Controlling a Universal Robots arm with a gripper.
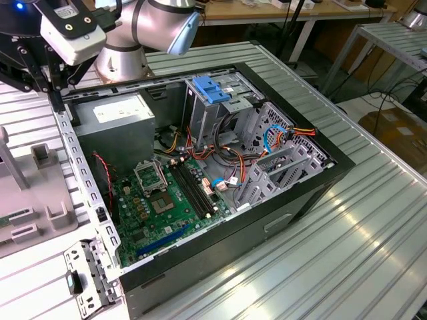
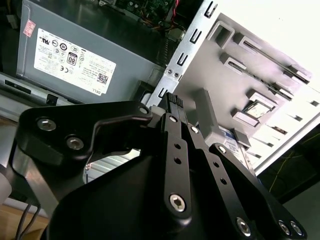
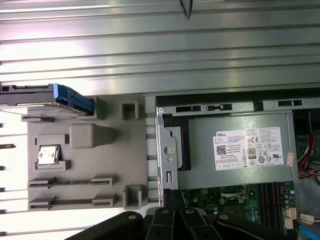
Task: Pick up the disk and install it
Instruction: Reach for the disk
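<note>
On grey moulded tray (image 3: pixel 90 165) edge, flat blue-framed disk (image 3: pixel 47 100); black gripper (image 2: pixel 173 101) closed, empty.

Disk (image 3: pixel 50 100) rests at one corner of the grey fixture (image 3: pixel 90 165), blue carrier showing. Open computer case (image 3: pixel 161 145) sits just beside the fixture, power supply (image 3: pixel 235 150) inside.

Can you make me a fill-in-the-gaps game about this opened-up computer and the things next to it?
1. The plastic carrier round the disk is coloured ___.
2. The disk rests on a grey holder, ___ (inside or outside) the computer case.
3. The motherboard in the case is coloured ___.
4. The label on the grey power supply is coloured ___.

Missing words: blue; outside; green; white.
</note>
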